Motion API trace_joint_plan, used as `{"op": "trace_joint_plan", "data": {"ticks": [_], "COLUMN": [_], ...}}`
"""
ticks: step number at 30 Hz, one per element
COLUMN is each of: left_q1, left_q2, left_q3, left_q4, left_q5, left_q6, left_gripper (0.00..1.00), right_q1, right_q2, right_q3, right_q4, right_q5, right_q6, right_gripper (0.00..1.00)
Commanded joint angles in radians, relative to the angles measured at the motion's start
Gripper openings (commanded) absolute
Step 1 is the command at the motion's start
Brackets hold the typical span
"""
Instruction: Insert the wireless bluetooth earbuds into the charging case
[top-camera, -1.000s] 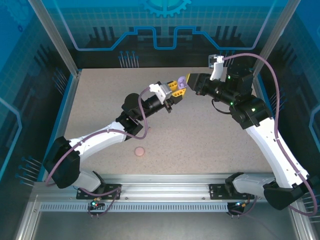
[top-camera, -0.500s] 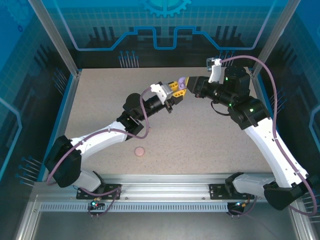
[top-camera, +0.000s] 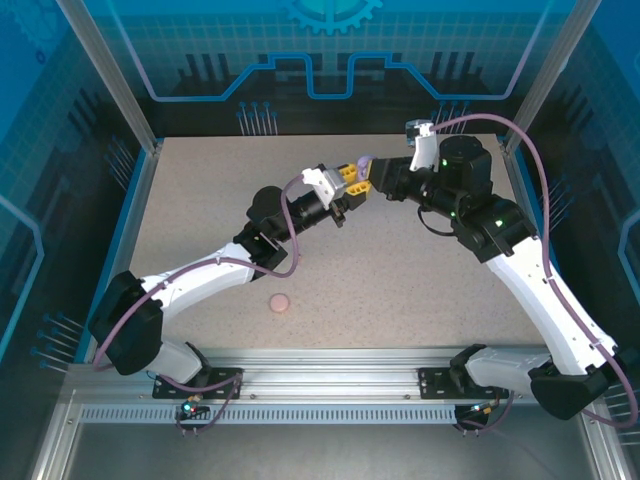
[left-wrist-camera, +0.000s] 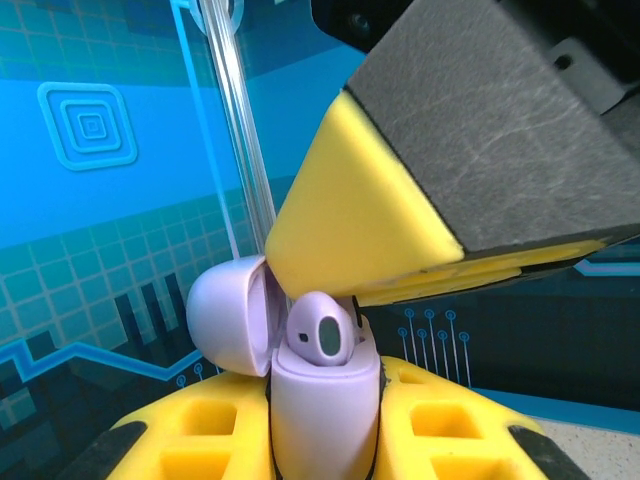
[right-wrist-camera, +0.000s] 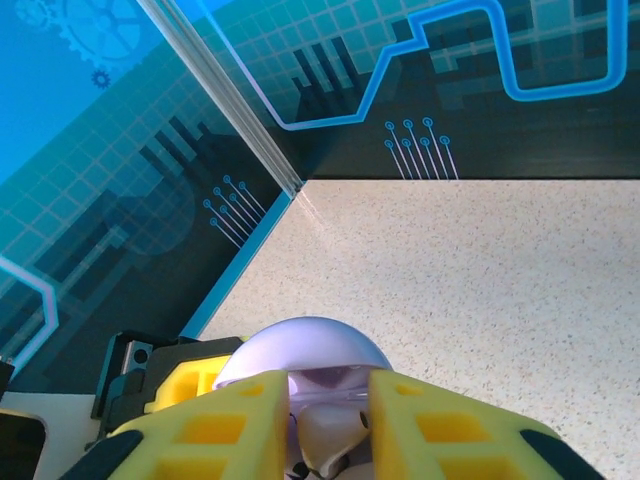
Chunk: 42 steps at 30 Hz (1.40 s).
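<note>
My left gripper (left-wrist-camera: 325, 425) is shut on the body of a lilac charging case (left-wrist-camera: 325, 410), held upright above the table with its lid (left-wrist-camera: 225, 325) swung open. One lilac earbud (left-wrist-camera: 322, 330) sits in the case's mouth, its head still above the rim. My right gripper (right-wrist-camera: 330, 405) comes in from the other side; its yellow fingers (left-wrist-camera: 370, 230) straddle the earbud (right-wrist-camera: 325, 435) with narrow gaps, just below the lid's dome (right-wrist-camera: 305, 345). From the top camera, both grippers meet over the table's far middle, the left gripper (top-camera: 352, 176) against the right gripper (top-camera: 372, 170), with the case (top-camera: 362, 159) between them.
A small round pale pink case (top-camera: 280, 302) lies on the speckled table (top-camera: 400, 290) near the front, beside the left arm. Blue panel walls and metal posts enclose the table at the back and sides.
The right gripper's fingers have spread a little around the earbud. The right gripper has come down a little. The left arm has held still.
</note>
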Motion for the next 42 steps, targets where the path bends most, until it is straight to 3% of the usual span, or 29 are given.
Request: {"op": "trace_joint_plan", "data": {"ticks": [1, 8, 18, 22, 32, 42], "left_q1": [-0.007, -0.008, -0.008, -0.006, -0.007, -0.008], "left_q2": [-0.004, -0.004, -0.012, -0.022, -0.047, -0.058], "left_q3": [0.027, 0.017, -0.001, -0.018, -0.067, -0.072], "left_q4": [0.047, 0.052, 0.053, 0.039, 0.038, 0.052], "left_q5": [0.003, 0.0, 0.001, 0.012, 0.04, 0.029], "left_q6": [0.006, -0.003, -0.012, -0.022, -0.066, -0.072], "left_gripper": [0.0, 0.0, 0.0, 0.0, 0.0, 0.0], "right_q1": [0.024, 0.009, -0.069, -0.121, -0.123, -0.104], "right_q2": [0.01, 0.005, 0.014, 0.127, 0.408, 0.501], "right_q3": [0.034, 0.101, 0.198, 0.352, 0.622, 0.656], "right_q4": [-0.067, -0.075, -0.136, -0.281, -0.482, -0.577], "right_q5": [0.018, 0.034, 0.032, -0.027, -0.083, -0.121], "right_q6": [-0.01, 0.008, -0.008, -0.06, -0.113, -0.157], "right_gripper": [0.36, 0.5, 0.55, 0.56, 0.55, 0.51]}}
